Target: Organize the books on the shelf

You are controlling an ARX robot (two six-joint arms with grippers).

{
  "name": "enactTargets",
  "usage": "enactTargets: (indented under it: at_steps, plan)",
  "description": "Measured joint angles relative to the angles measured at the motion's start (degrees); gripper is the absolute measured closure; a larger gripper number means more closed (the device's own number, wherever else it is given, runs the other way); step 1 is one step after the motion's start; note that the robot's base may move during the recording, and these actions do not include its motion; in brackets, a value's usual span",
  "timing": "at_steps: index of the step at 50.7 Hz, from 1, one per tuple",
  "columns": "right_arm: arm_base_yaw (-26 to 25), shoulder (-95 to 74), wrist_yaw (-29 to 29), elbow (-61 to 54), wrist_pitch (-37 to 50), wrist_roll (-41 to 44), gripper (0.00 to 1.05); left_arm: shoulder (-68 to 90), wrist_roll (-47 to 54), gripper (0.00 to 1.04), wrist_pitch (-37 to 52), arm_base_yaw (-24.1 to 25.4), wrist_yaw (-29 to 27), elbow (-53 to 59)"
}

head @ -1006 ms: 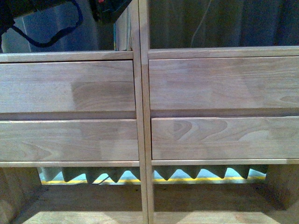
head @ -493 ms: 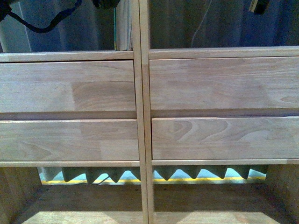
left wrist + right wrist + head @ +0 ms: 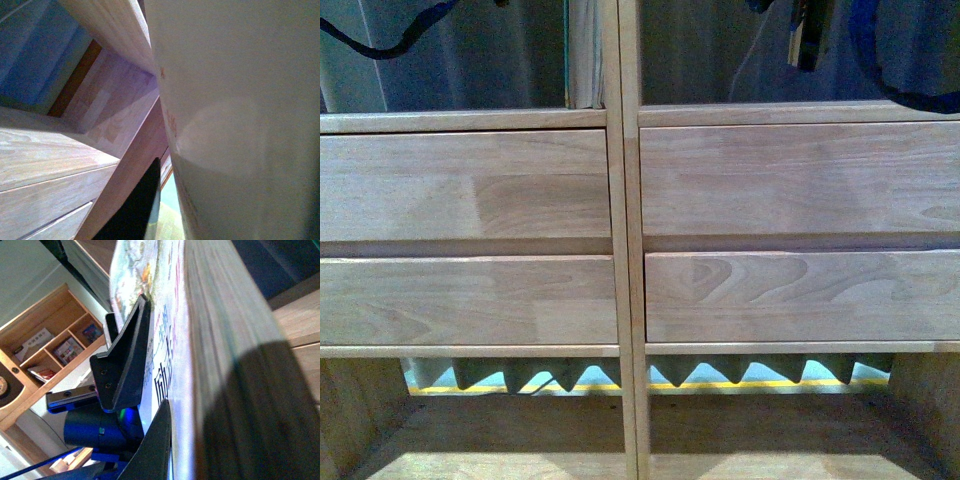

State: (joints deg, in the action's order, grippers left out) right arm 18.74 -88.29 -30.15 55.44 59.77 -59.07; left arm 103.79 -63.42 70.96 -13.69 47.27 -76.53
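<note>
The light wood shelf (image 3: 620, 190) fills the front view with four drawer fronts. One thin book (image 3: 582, 55) stands in the upper left cubby against the middle divider. My right gripper (image 3: 157, 350) is shut on a book (image 3: 225, 340) with a white cover, red and dark print and pale page edges. That book (image 3: 805, 35) hangs upright at the top of the upper right cubby. My left gripper (image 3: 162, 210) is open; one black finger (image 3: 135, 210) shows beside a large pale surface (image 3: 240, 115), close against the shelf's wood.
A blue cable (image 3: 885, 70) loops down in the upper right cubby, and a dark cable (image 3: 380, 40) crosses the upper left one. An orange-brown cabinet (image 3: 55, 350) with small books stands behind in the right wrist view. The lower cubbies (image 3: 490, 430) are open.
The held book and the blue cable have come into the top of the upper right cubby, moving left and down. The left arm's dark parts have risen out of the front view.
</note>
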Motion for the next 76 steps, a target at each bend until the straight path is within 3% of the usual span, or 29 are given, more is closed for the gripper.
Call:
enactTargets:
  at_steps: [4, 15, 25, 32, 36, 37, 46, 55, 64, 76]
  plan:
    - [0.0, -0.52, 0.35, 1.09, -1.33, 0.22, 0.93, -0.17, -0.79, 0.88, 0.35, 0.33, -0.68, 0.17]
    - [-0.76, -0.59, 1.07, 1.73, -2.51, 0.11, 0.65, -0.28, 0.13, 0.88, 0.87, 2.19, -1.01, 0.42]
    - [-5.01, 0.96, 0.59, 0.44, -6.47, 3.02, 0.39, -1.64, 4.02, 0.88, -3.02, 5.95, -2.86, 0.42]
    - [-10.88, 3.67, -2.03, -2.27, -7.19, 5.75, 0.2, -4.15, 13.11, 0.88, -14.64, 8.9, -8.61, 0.42]
    - [-16.94, 6.14, -4.22, -3.85, -6.58, 6.05, 0.06, -5.55, 28.0, 0.88, -27.47, 10.36, -16.81, 0.22]
    - [-19.06, 6.91, -5.31, -4.28, -6.19, 5.99, 0.06, -5.53, 34.38, 0.88, -30.34, 10.64, -19.47, -0.07]
    - [-28.2, 10.16, -8.72, -7.43, -2.1, 4.17, 0.07, -1.81, 56.26, 0.88, -33.22, 11.47, -29.83, -4.15]
    - [-34.45, 14.45, -13.81, -13.53, 3.48, -0.2, 0.07, 3.48, 68.76, 0.88, -31.43, 11.5, -36.0, -13.14]
    - [-41.2, 20.04, -18.36, -21.86, 11.47, -6.21, 0.07, 10.64, 74.25, 0.88, -32.92, 10.75, -37.24, -24.98]
    - [-48.39, 25.99, -21.11, -29.79, 20.02, -16.41, 0.07, 25.57, 73.92, 0.88, -43.1, 7.98, -42.25, -47.19]
